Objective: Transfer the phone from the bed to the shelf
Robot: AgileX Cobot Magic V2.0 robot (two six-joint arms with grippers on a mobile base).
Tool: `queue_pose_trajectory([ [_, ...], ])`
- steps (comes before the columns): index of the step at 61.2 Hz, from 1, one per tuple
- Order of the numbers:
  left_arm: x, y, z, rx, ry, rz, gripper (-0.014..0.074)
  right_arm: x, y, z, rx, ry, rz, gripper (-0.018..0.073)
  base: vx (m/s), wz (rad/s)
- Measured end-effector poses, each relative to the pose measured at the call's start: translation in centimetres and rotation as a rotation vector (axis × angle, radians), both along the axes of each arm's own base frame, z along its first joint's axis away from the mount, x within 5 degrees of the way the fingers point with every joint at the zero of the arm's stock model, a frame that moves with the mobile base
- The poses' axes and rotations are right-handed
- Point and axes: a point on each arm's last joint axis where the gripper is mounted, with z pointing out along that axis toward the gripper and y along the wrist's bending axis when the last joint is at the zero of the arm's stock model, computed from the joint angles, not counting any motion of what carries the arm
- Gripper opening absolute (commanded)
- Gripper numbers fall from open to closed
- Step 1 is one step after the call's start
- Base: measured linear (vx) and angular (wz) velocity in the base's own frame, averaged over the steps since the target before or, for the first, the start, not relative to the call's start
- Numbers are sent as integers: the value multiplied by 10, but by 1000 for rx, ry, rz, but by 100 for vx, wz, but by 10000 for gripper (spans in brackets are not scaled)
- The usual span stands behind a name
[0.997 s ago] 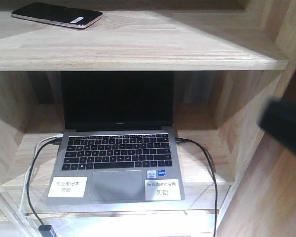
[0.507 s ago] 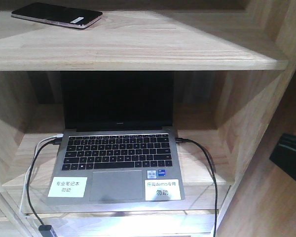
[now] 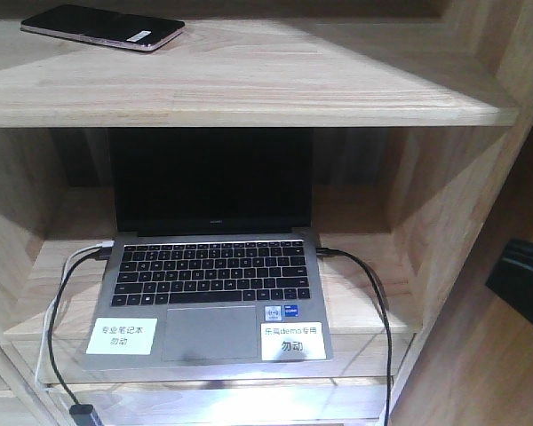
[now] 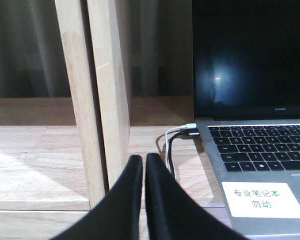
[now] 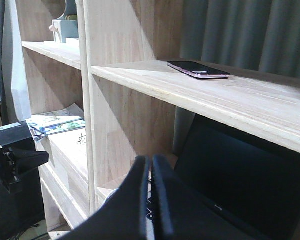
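The black phone (image 3: 102, 27) lies flat on the upper board of the light wooden shelf (image 3: 275, 84), at its left end, with nothing holding it. From the right wrist view the phone (image 5: 198, 69) rests on that same board of the shelf (image 5: 230, 97), above and beyond my right gripper (image 5: 151, 162), which is shut and empty. My left gripper (image 4: 142, 161) is shut with nothing in it, low in front of a shelf upright (image 4: 97, 95). A dark part of the right arm (image 3: 524, 275) shows at the front view's right edge. The bed is out of view.
An open grey laptop (image 3: 215, 266) with a black screen stands on the lower board, with cables (image 3: 58, 328) plugged in on both sides. Beside my left gripper is the laptop's left corner (image 4: 260, 165). Magazines (image 5: 55, 124) lie on a lower board at left.
The dark arm at the front view's right edge dropped from mid-height to lower down, then held still. The phone has not moved on the shelf.
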Motion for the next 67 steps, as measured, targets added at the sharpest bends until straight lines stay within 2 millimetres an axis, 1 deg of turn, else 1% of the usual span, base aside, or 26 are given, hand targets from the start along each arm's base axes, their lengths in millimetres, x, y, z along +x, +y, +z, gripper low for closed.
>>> queue_pose_trajectory([
  [18,0,0,0,0,0,0,1,4,-6,2,4,-37,-84,-4,0,0],
  [25,0,0,0,0,0,0,1,8,-10,-3,-7,-17,-145,-4,0,0],
  [31,0,0,0,0,0,0,1,11,-15,-16,1,37,-219,-4,0,0],
  [36,0,0,0,0,0,0,1,12,-22,-32,28,93,-295,-4,0,0],
  [41,0,0,0,0,0,0,1,12,-29,-48,50,134,-375,-4,0,0],
  [47,0,0,0,0,0,0,1,8,-38,-63,54,143,-468,-4,0,0],
  [55,0,0,0,0,0,0,1,3,-48,-78,45,134,-585,-4,0,0],
  [67,0,0,0,0,0,0,1,-5,-59,-92,52,96,-751,-4,0,0],
])
